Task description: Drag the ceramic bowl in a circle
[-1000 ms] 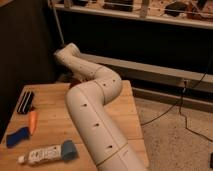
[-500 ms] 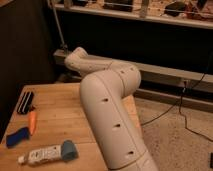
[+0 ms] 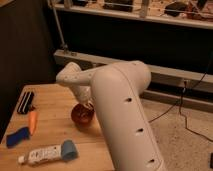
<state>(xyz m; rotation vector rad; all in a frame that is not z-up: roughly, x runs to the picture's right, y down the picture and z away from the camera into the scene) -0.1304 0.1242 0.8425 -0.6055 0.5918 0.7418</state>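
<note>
Camera view shows ceramic bowl upright, closed pincer at its rim.

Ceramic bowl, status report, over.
Shut gripper down at ceramic bowl rim. Bowl upright on table. Carrot nearby, not touching.

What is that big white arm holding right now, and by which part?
Cannot be told: the gripper is down at the rim of the bowl, jaws shut, but the arm hides any hold.
</note>
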